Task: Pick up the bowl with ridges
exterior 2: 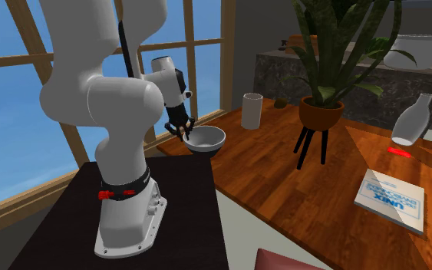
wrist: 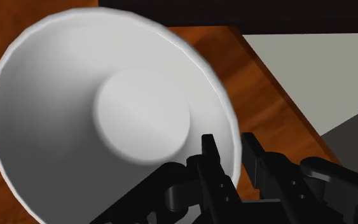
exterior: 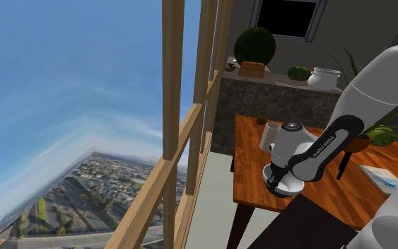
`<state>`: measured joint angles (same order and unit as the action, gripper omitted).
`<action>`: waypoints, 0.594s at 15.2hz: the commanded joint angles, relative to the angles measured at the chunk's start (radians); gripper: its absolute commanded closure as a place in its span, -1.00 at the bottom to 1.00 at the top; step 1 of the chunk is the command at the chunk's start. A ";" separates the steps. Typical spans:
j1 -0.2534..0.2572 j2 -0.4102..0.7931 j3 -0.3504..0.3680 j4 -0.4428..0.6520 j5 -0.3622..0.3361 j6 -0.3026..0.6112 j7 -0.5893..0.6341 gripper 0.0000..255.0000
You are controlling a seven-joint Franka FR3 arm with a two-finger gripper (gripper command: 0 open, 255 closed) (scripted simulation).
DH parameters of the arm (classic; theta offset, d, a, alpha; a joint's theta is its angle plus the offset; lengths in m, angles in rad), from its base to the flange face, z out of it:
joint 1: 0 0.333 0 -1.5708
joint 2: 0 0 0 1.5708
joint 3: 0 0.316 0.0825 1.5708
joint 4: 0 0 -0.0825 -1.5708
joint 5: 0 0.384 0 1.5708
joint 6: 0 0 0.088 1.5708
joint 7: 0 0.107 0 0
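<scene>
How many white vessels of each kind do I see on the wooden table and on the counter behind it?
Bowl: 1
Cup: 1
Vase: 1
Pot: 1
Total: 4

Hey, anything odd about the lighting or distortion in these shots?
Shoulder view: the city backdrop bends in a sharp kink at its horizon, plainly warped. Second exterior view: uneven light, the bowl shaded darker underneath. Wrist view: the bowl's inside darkens toward the jaws, with no glare.
</scene>
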<state>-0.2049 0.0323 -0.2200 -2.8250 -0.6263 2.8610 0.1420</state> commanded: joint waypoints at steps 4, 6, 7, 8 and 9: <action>0.000 0.002 0.000 0.001 -0.002 0.002 0.001 1.00; 0.000 0.002 0.000 0.001 -0.001 0.002 0.001 1.00; 0.000 -0.002 0.000 0.000 0.002 -0.001 -0.002 1.00; 0.000 -0.023 0.003 -0.004 0.021 -0.018 -0.020 1.00; 0.002 -0.044 0.006 -0.008 0.039 -0.035 -0.036 1.00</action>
<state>-0.2043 0.0020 -0.2164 -2.8310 -0.6012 2.8379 0.1177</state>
